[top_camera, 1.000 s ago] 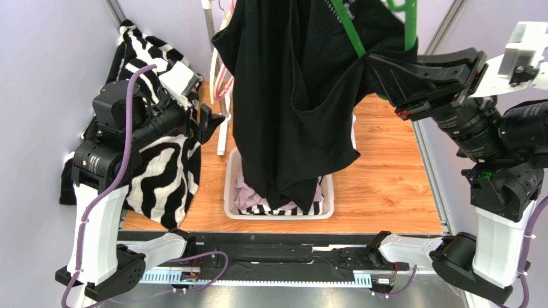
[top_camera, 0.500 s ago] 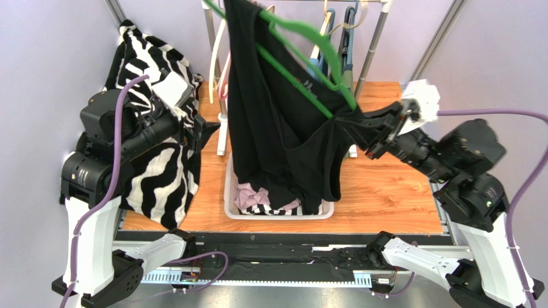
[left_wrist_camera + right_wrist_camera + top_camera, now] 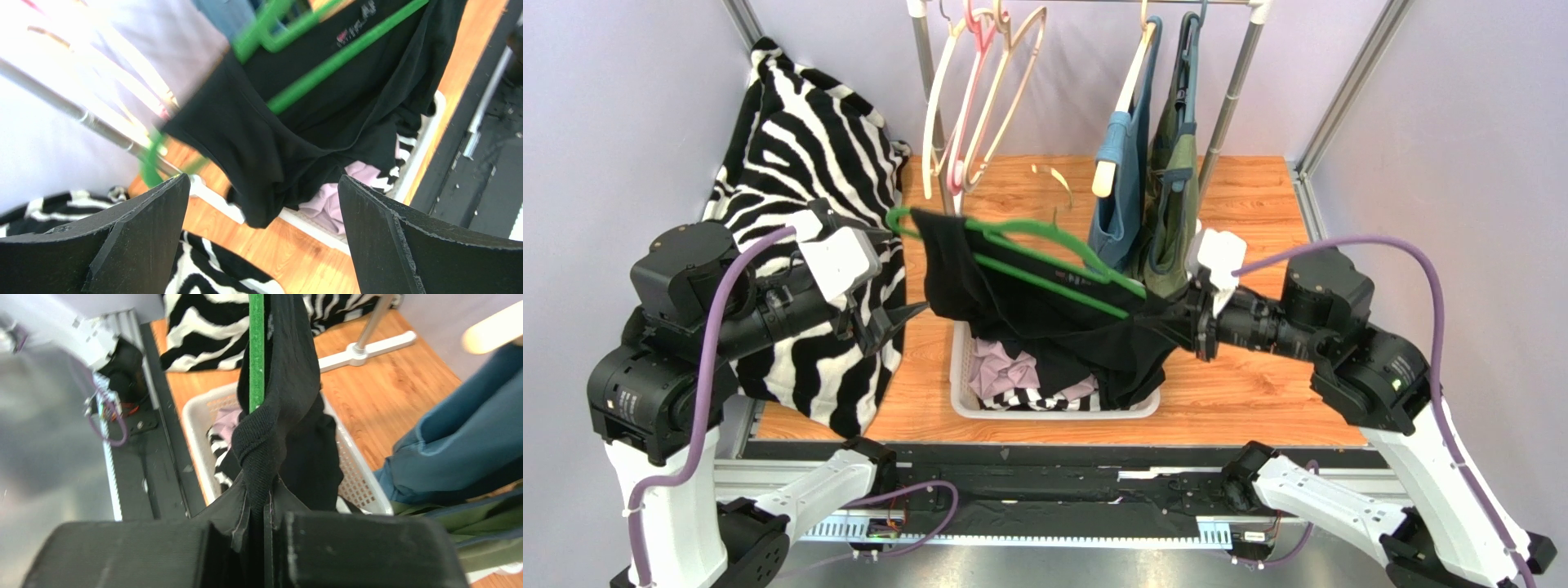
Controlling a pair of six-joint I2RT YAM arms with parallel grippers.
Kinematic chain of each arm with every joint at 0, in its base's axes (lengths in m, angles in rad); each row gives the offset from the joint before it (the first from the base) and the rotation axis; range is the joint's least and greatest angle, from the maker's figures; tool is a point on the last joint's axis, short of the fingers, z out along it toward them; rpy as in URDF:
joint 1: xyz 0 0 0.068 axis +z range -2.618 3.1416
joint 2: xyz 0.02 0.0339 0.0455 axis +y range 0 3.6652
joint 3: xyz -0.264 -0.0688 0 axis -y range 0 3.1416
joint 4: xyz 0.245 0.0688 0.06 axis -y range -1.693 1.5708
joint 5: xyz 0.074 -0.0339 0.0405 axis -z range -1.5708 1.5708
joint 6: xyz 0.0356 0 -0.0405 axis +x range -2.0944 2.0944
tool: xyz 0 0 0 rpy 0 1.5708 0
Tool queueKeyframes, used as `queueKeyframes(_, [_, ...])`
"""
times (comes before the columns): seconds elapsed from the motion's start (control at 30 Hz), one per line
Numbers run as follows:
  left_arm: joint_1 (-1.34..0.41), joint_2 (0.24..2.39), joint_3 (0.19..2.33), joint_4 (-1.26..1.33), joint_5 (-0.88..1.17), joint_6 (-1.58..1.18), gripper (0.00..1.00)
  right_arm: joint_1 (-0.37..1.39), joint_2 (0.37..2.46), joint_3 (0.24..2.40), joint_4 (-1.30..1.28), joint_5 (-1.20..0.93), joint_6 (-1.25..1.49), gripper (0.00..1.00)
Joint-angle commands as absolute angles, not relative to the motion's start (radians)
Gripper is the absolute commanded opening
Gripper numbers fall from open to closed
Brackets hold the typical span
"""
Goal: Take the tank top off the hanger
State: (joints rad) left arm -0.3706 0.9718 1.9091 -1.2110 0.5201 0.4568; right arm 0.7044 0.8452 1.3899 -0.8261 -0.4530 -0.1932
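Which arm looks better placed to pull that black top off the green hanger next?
Left, probably. The right pincer is shut on the tank top at one end of the green hanger, so it is busy holding. The left pincer is open, empty, and faces the top's other end.

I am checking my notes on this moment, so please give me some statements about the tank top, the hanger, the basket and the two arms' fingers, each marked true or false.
1. The right fingers are shut on the black tank top. True.
2. The tank top is fully off its hanger. False: the green hanger runs inside it.
3. The left fingers are open and hold nothing. True.
4. The basket is empty. False: the white basket holds pink and striped clothes.
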Motion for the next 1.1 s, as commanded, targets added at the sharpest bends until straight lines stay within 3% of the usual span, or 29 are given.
queueKeyframes(0.0, [-0.365, 0.98, 1.937, -1.278, 0.629, 0.601, 0.99, 0.709, 0.762, 1.364, -0.802, -0.563, -0.285, 0.0])
queueKeyframes(0.2, [-0.365, 1.0, 1.911, -1.235, 0.568, 0.646, 0.99, 0.709, 0.755, 1.37, -0.868, -0.592, -0.316, 0.0])
queueKeyframes(0.43, [-0.365, 1.063, 2.017, -1.273, 0.706, 0.679, 0.99, 0.709, 0.77, 1.364, -0.89, -0.627, -0.324, 0.0])
queueKeyframes(0.57, [-0.365, 1.062, 1.949, -1.319, 0.689, 0.759, 0.99, 0.709, 0.772, 1.368, -0.891, -0.627, -0.331, 0.0])
queueKeyframes(0.73, [-0.365, 1.051, 1.876, -1.411, 0.77, 0.868, 0.9, 0.709, 0.782, 1.384, -0.879, -0.624, -0.339, 0.0])
queueKeyframes(0.83, [-0.365, 1.06, 1.875, -1.448, 0.817, 0.882, 0.76, 0.709, 0.801, 1.394, -0.865, -0.629, -0.341, 0.0])
queueKeyframes(0.93, [-0.367, 1.071, 1.879, -1.46, 0.853, 0.881, 0.36, 0.707, 0.813, 1.396, -0.848, -0.638, -0.337, 0.0])
queueKeyframes(1.0, [-0.367, 1.071, 1.882, -1.454, 0.874, 0.871, 0.29, 0.709, 0.819, 1.393, -0.838, -0.644, -0.33, 0.0])
queueKeyframes(1.07, [-0.37, 1.077, 1.894, -1.453, 0.887, 0.862, 0.3, 0.709, 0.827, 1.387, -0.825, -0.649, -0.324, 0.0])
